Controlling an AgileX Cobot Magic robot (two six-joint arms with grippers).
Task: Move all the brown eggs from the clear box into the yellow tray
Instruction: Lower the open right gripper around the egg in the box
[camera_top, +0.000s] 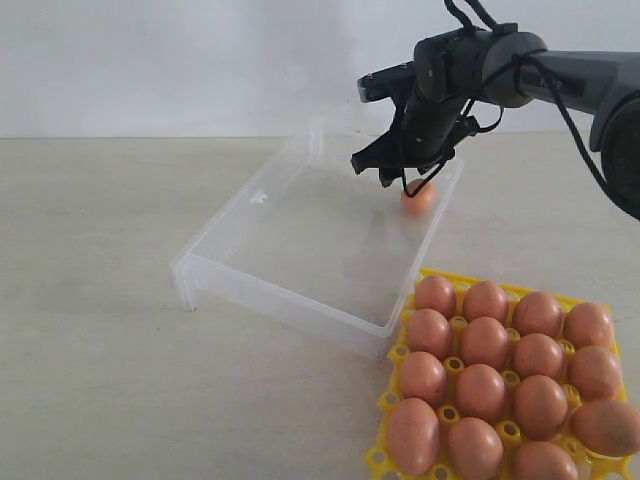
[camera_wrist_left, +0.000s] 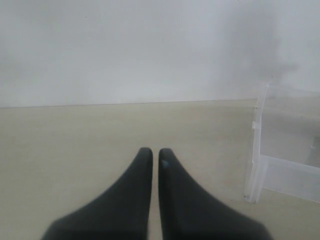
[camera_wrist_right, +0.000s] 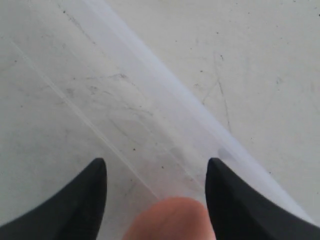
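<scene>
One brown egg (camera_top: 418, 197) lies in the far right corner of the clear box (camera_top: 300, 300). My right gripper (camera_top: 392, 175) hangs just above it, open. In the right wrist view the egg (camera_wrist_right: 172, 220) sits between the two spread fingers of the right gripper (camera_wrist_right: 157, 162), with a gap showing on one side, over the box floor (camera_wrist_right: 125, 100). The yellow tray (camera_top: 378, 460) at the front right holds several brown eggs (camera_top: 485, 345) in its cups. My left gripper (camera_wrist_left: 151, 151) is shut on nothing above the table, with a corner of the clear box (camera_wrist_left: 260, 150) beside it.
The box stands slantwise in the middle of the beige table (camera_top: 100, 350), its near right corner close to the tray. A white wall (camera_top: 200, 60) closes off the back. The left arm is outside the exterior view.
</scene>
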